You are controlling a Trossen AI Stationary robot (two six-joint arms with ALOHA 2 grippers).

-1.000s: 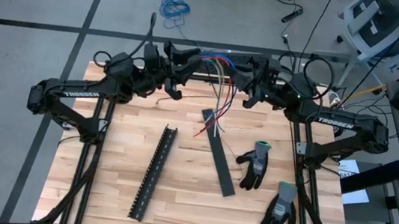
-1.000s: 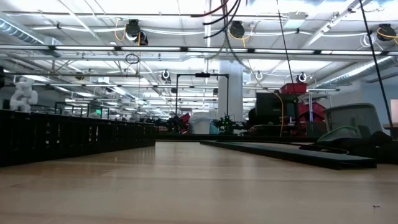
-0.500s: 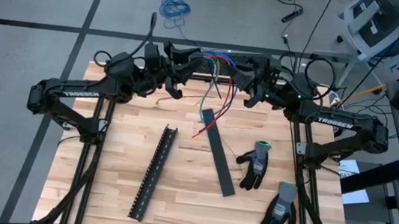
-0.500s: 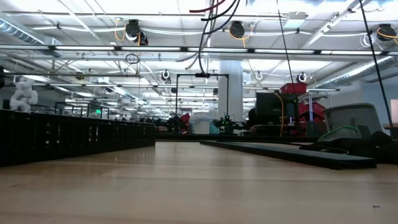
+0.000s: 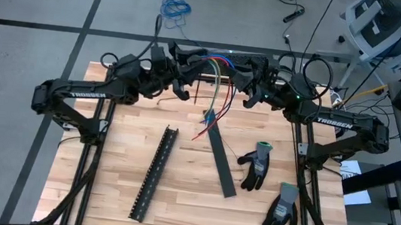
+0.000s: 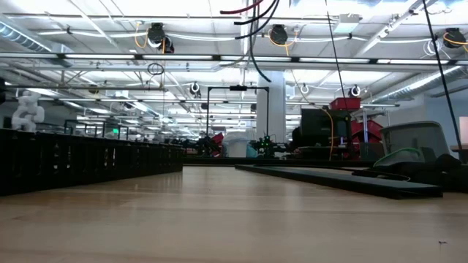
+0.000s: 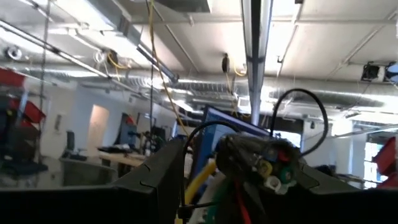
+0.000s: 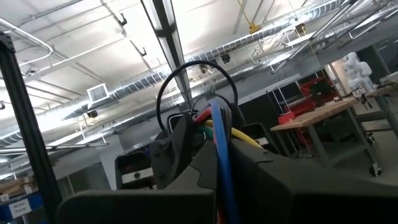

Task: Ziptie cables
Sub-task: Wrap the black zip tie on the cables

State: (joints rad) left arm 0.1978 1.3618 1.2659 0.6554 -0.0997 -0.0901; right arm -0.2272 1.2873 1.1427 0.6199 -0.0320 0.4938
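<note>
The cables are a bundle of blue, purple, red and yellow-green wires, held up over the table's far edge between my two grippers. My left gripper and my right gripper face each other, the right one shut on the bundle, the left one part open. The loose ends hang down between them. In the low view the cables dangle high above the table. The left wrist view shows the right gripper with coloured wire ends. The right wrist view shows the left gripper behind the wires. My left gripper holds the bundle's left part, level, from the table's left. Yellow and red wires run out past its fingers. The bundle is lifted clear. My right gripper holds the bundle's right part, level, from the table's right. A blue wire runs out between its fingers, with red and yellow beside it. The stretch between the grippers is nearly straight and the rest hangs below.
A black slotted strip lies left of the table's centre. A flat black strip lies at the centre. Two grey-and-black gloves lie to the right. A thin dark strand lies near the far left.
My left arm has shifted slightly toward the table's right, closing on the right gripper. The hanging wire ends have swung, dropping lower in the low view and then drifting sideways. My right gripper has stayed shut on the bundle, and my left gripper part open.
</note>
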